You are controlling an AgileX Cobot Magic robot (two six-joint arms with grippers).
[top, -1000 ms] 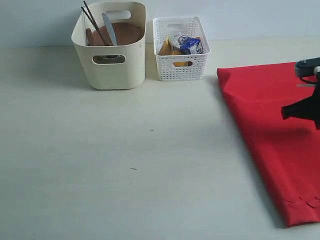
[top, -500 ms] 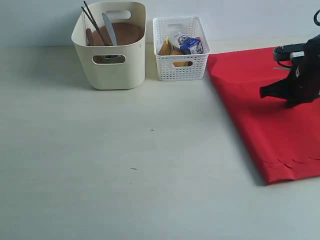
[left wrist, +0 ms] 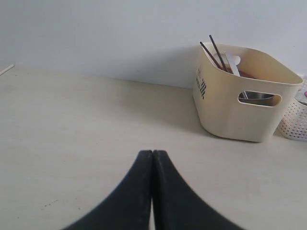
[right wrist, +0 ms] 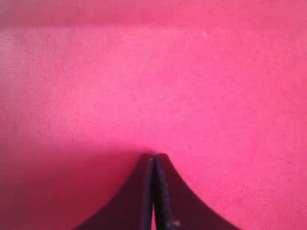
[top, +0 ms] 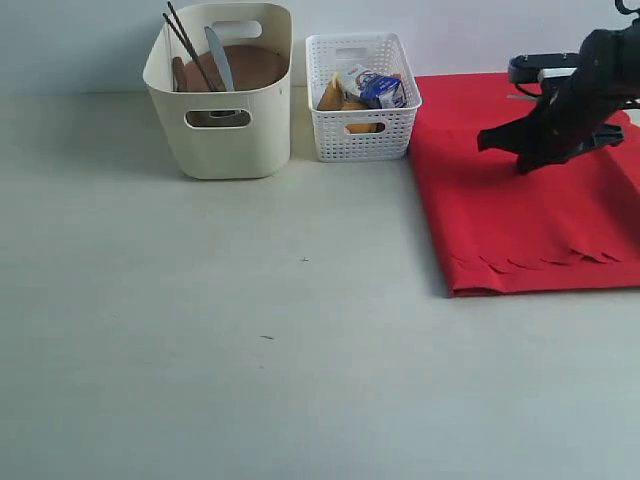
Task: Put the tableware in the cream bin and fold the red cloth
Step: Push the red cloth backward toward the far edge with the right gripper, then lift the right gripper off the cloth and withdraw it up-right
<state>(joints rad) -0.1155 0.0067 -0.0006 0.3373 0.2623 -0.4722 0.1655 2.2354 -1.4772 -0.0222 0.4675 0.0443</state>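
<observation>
The red cloth [top: 520, 215] has swung round in the last second. It lay slanted, well apart from the cream bin [top: 225, 140]; now it lies square, two layers deep, its side edge against the white basket [top: 360, 125] beside the bin. The right pincer [right wrist: 154, 159] is over it, fingers pressed together with no fabric seen between them. The left pincer [left wrist: 152, 155], also pressed together, hangs over bare surface [top: 250, 350].

The chopsticks [top: 183, 38], knife [top: 219, 55] and plate [top: 252, 68] sit in the bin, so folding looks like what remains.

The scalloped edge [top: 530, 262] faces open surface; the basket blocks movement toward the bin.
</observation>
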